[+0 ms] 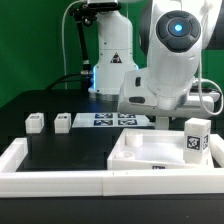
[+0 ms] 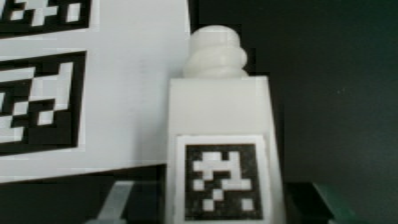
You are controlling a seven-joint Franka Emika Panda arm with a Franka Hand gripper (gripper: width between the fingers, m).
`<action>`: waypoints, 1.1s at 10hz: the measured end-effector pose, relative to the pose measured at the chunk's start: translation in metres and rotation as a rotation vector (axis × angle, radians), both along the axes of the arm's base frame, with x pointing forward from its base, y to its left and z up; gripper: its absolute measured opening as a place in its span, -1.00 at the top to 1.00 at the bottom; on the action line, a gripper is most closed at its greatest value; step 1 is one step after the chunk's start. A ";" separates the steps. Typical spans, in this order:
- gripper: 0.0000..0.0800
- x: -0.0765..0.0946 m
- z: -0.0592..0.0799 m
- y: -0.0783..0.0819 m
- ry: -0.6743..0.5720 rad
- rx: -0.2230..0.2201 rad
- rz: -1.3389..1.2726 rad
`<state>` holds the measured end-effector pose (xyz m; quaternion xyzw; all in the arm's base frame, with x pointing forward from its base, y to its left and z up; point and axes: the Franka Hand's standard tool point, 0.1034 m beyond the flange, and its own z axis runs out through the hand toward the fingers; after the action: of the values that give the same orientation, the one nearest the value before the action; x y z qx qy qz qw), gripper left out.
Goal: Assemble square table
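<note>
In the wrist view a white leg with a black-and-white tag and a rounded knob end lies between the fingers of my gripper. The jaws are closed on the leg, so the gripper is holding it. In the exterior view the arm's body hides the gripper, low beside the marker board. The white square tabletop lies at the front right. One tagged leg stands upright at its right corner. Two more legs lie at the left.
The marker board lies behind the tabletop, and it also shows in the wrist view right beside the leg. White rim bars edge the black surface at the front and left. The arm's base stands at the back.
</note>
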<state>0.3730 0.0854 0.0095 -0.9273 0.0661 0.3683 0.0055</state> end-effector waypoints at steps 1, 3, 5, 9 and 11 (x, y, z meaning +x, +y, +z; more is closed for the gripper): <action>0.28 0.000 0.000 0.000 0.002 -0.003 0.001; 0.28 0.000 0.000 -0.001 0.001 -0.003 -0.001; 0.28 0.002 0.008 -0.010 0.004 -0.022 0.060; 0.27 0.010 0.057 -0.028 0.011 -0.041 0.127; 0.27 0.011 0.059 -0.029 -0.009 -0.041 0.122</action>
<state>0.3838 0.0560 0.0687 -0.9312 0.0168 0.3624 -0.0357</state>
